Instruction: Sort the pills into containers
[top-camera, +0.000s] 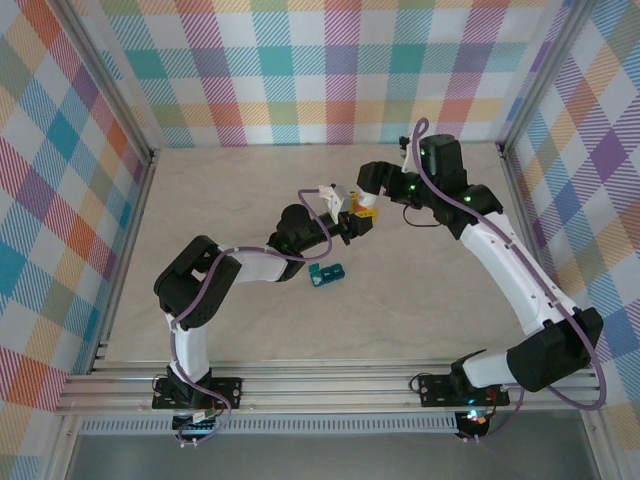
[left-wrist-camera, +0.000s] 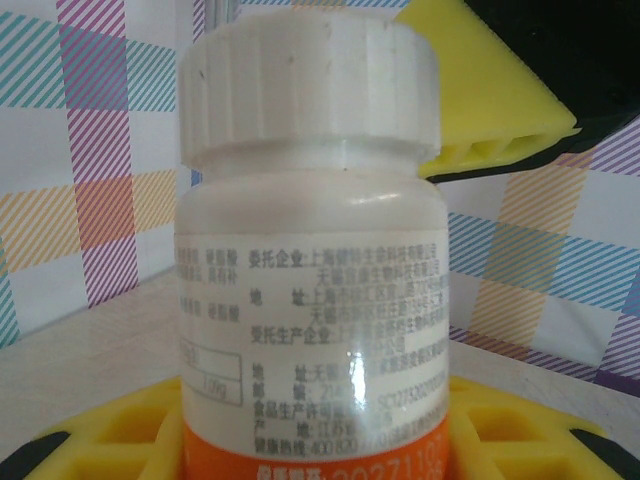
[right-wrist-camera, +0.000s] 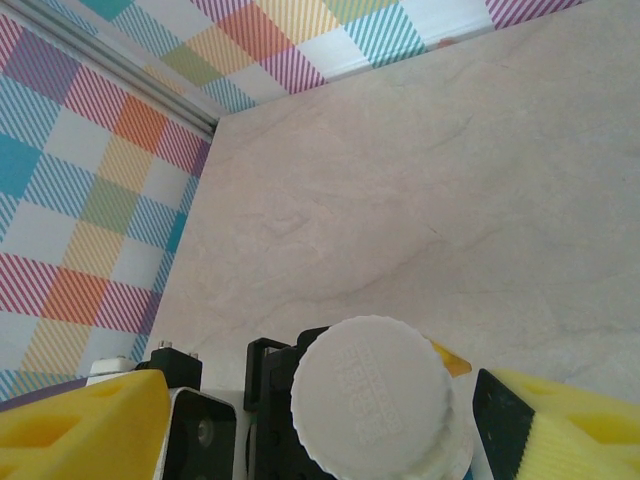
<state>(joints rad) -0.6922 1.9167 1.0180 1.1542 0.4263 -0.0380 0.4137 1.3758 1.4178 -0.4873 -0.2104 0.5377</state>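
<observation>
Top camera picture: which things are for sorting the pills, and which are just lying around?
For the job:
- teal three-compartment strip
- white pill bottle, held by the left gripper
- right gripper, open around the bottle's cap

Just there:
- checked walls
- table

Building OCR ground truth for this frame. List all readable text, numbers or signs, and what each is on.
All on the white bottle label:
"委托企业:上海…" (rest too small to trust)
"地 址:上海市…" (rest blurred)
"受托生产企业:" (rest lost in glare)
"100g" (boxed, at the label's left edge)
"健康热线:400-820…" (last digits unclear)
Orange band: white digits, cut off by the frame edge, partly readable: "保质期至:20271…".
Cap top: embossed characters, too faint to read.
</observation>
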